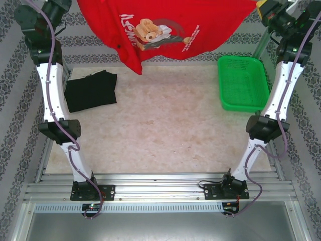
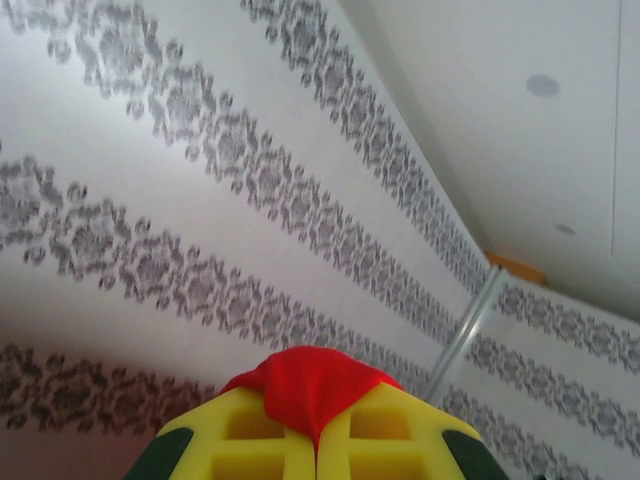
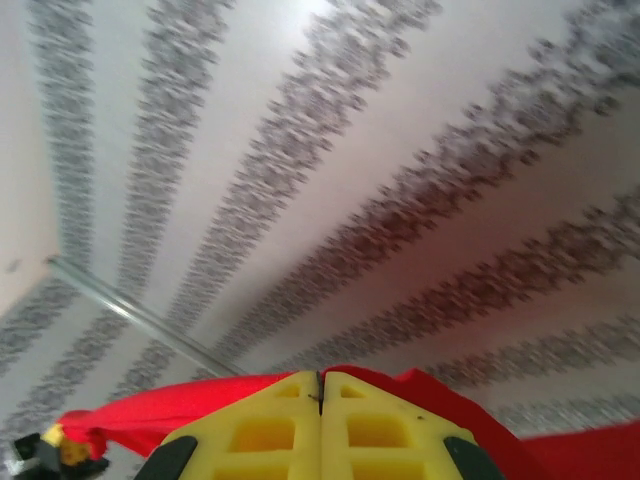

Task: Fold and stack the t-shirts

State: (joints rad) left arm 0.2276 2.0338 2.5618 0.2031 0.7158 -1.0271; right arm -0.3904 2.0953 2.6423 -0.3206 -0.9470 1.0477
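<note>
Status | left gripper point(image 2: 318, 445) clamps red t-shirt point(image 1: 170, 25); right gripper point(image 3: 320, 395) pinches it too, held aloft | black t-shirt point(image 1: 91, 90) lies folded on table point(image 1: 170, 130)

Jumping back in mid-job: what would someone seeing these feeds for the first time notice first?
The red t-shirt with its teddy-bear print hangs spread in the air over the table's far edge. Its ends are pinched in the shut left tool and right tool. Below it, a folded black t-shirt lies at the far left and a green basket sits at the far right.
</note>
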